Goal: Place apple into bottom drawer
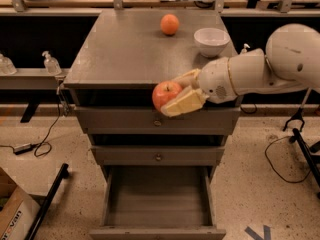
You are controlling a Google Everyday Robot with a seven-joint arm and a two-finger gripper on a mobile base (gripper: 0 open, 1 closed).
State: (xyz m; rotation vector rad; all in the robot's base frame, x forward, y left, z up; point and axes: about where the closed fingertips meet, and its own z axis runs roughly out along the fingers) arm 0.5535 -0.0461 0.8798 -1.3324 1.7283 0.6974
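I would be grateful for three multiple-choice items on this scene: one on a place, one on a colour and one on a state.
1. Where is the apple?
A. On the floor
B. In the gripper, just off the front edge of the cabinet, above the bottom drawer
C. Lying inside the drawer

2. What colour is the bowl on the cabinet top?
A. White
B. Blue
C. Black

3. How does the bottom drawer stand?
A. Shut
B. Taken out of the cabinet
C. Pulled open

Answers: 1 B, the tan fingers clasp the apple in front of the cabinet's top edge; 2 A, the bowl is plainly white; 3 C, its grey inside lies in full view.
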